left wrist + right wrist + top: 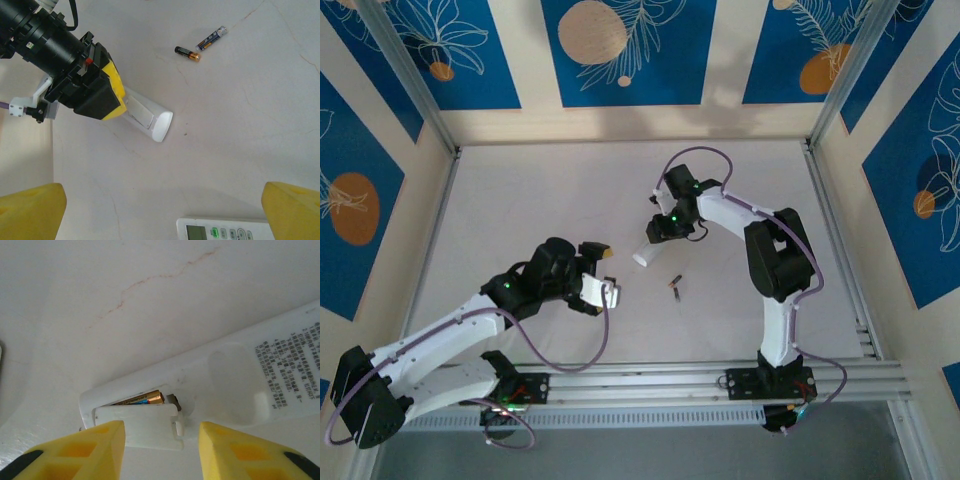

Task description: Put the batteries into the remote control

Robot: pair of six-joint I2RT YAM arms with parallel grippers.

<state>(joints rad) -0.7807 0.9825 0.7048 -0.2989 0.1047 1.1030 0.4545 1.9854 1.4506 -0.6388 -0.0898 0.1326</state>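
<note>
From above, we see a pale, matte table (550, 200) inside walls printed with blue leaf patterns. The right gripper (656, 240) is bent down over the end of a slim white remote (645, 256). Just beside that remote, toward the arm bases, the batteries (674, 288) lie loose as two tiny dark cylinders. The left gripper (607, 272) hangs near them, and its jaws are spread wide.

In the left wrist view, blocky yellow fingertips (31, 212) sit in the two lower corners, far apart. The keypad end of a second remote (225, 231), with a grey display and a green button, shows between them. Farther out we can tell the loose cells apart. One is a dark cell (187, 53) with a copper end. The other is a blue-and-silver cell (212, 38), close beside it and not touching. The white remote lies back-up, and its rounded end pokes out from under the right arm's black and yellow hand.

In the right wrist view, the remote's smooth plastic back carries a block of fine print (290, 375) and an open bay. A gold-banded cell (142, 398) lies seated in that bay. A flat rectangular cover (137, 427) sits askew over the bay's near edge. The ribbed yellow fingers (95, 452) stand partly apart on either side of the cover (we see a gap beside one finger, so they are not pinching it). A thin reddish crack (150, 280) runs across the tabletop.
</note>
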